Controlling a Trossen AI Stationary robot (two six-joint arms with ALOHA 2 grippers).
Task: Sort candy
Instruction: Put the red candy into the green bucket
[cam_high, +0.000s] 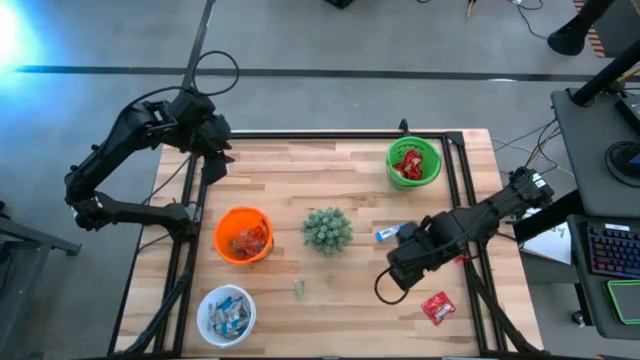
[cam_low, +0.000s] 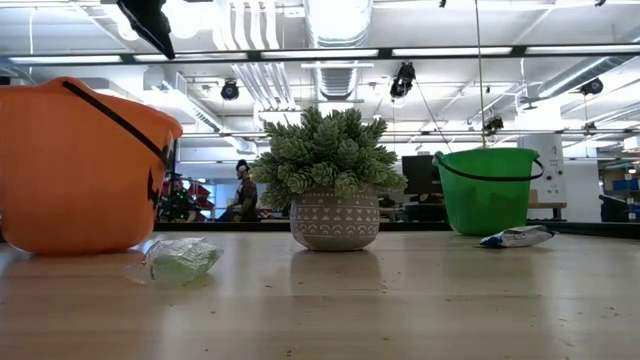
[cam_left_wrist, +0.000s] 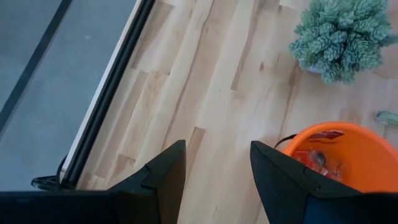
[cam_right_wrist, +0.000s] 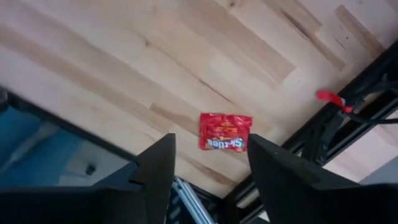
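Right gripper (cam_right_wrist: 208, 165) was held open over bare wood near the table's right edge, red packet (cam_right_wrist: 225, 132) below it ungripped; left gripper (cam_left_wrist: 217, 165) was open by the far-left edge.

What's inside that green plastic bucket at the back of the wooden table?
The green plastic bucket holds red candy packets, seen from above. Anything under that pile is covered. From table height, its solid wall hides the contents completely.

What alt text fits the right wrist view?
A red candy packet lies flat on the wooden table near its edge, seen between the two dark fingers of the right tool, which stand apart with nothing between them. A black frame crosses the corner.
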